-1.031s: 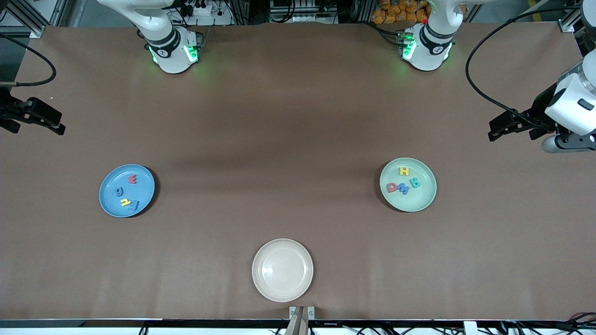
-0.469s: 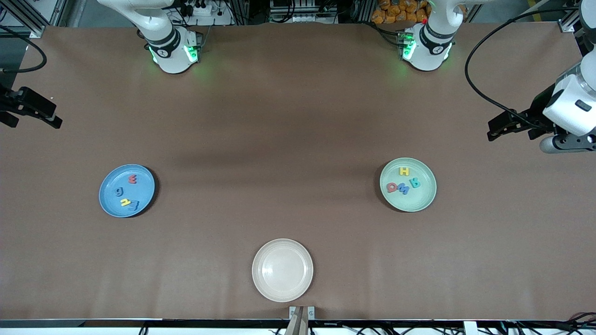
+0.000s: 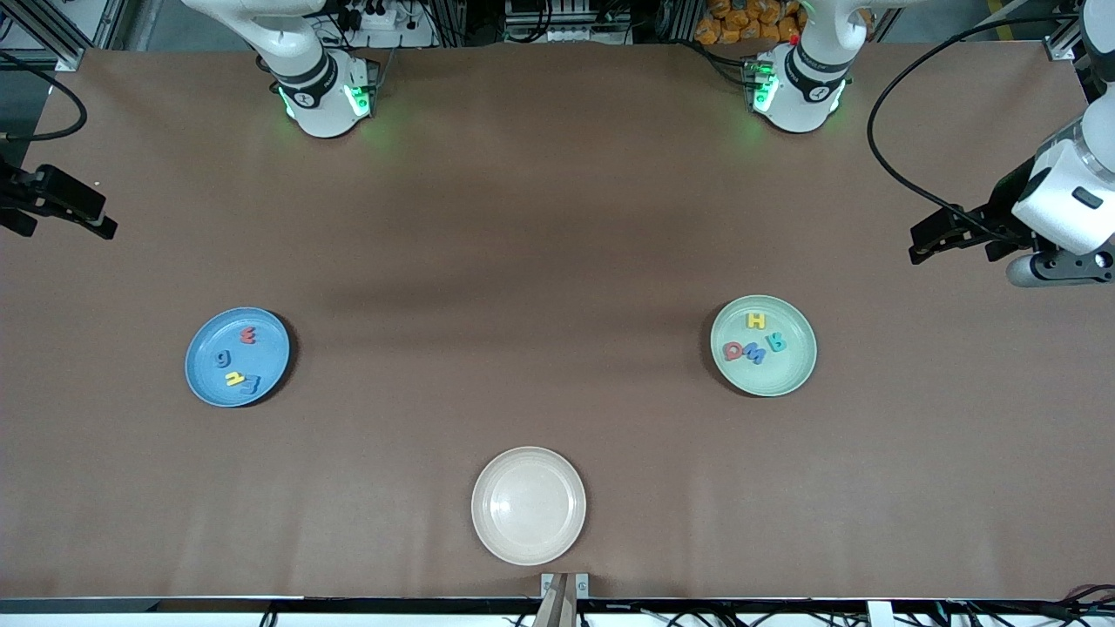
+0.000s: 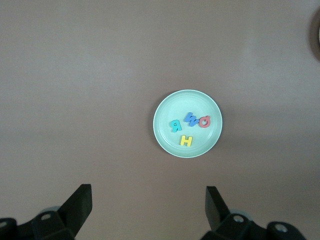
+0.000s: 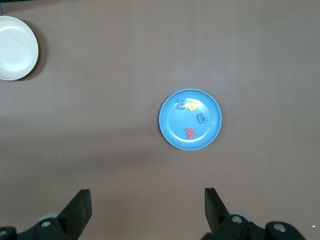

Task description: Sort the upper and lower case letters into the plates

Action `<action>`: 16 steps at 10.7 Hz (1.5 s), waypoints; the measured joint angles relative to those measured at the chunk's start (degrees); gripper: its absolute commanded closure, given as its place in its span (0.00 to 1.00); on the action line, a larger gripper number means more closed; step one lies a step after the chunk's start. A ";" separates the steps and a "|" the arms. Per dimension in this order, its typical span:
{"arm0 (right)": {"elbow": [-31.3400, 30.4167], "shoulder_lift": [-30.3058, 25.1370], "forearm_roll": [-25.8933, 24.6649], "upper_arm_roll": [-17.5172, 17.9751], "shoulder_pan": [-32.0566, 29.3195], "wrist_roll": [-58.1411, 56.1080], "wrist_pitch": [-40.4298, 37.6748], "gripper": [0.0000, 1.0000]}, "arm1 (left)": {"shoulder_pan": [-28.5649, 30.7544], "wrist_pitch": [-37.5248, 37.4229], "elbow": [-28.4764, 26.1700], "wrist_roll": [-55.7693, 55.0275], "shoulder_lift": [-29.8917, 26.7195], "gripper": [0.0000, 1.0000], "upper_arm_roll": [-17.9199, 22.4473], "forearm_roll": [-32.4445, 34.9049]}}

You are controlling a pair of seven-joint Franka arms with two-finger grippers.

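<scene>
The left end effector (image 3: 925,244) hangs empty in the air over the worktop (image 3: 540,261) at the left arm's end, its two fingers (image 4: 80,202) spread wide apart. The right end effector (image 3: 91,218) hangs empty over the right arm's end of the worktop, fingers (image 5: 80,205) equally wide apart.

The mint green plate (image 3: 797,374) is the landmark. It lies toward the left arm's end of the worktop and holds four letters in a loose cluster: a yellow H (image 3: 757,320), a teal R (image 3: 776,342), a blue M (image 3: 754,353) and a red letter (image 3: 733,351).

Well apart from that plate, toward the right arm's end and about level with it, lies the bright blue plate (image 3: 205,379). It holds a red letter (image 3: 248,335), a blue one (image 3: 223,358), a yellow one (image 3: 235,378) and another blue one (image 3: 251,384) touching the yellow.

A cream-beige plate (image 3: 488,531) lies nearer the front camera than the mint green plate, between the two plates' positions along the worktop.
</scene>
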 measured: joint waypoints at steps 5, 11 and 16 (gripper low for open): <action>-0.09 -0.01 0.00 -0.12 0.00 -0.05 -0.41 0.00 | -0.10 1.45 -2.21 -3.73 -2.77 0.00 -0.33 0.04; -0.09 -0.03 -0.09 -0.13 0.00 -0.12 -0.62 0.00 | 0.24 1.50 -4.32 -0.31 -6.01 0.00 0.13 1.25; -0.08 -0.03 -0.13 -0.12 0.01 -0.25 -0.62 0.00 | 0.23 1.99 -4.70 -0.28 -7.01 0.00 0.12 1.55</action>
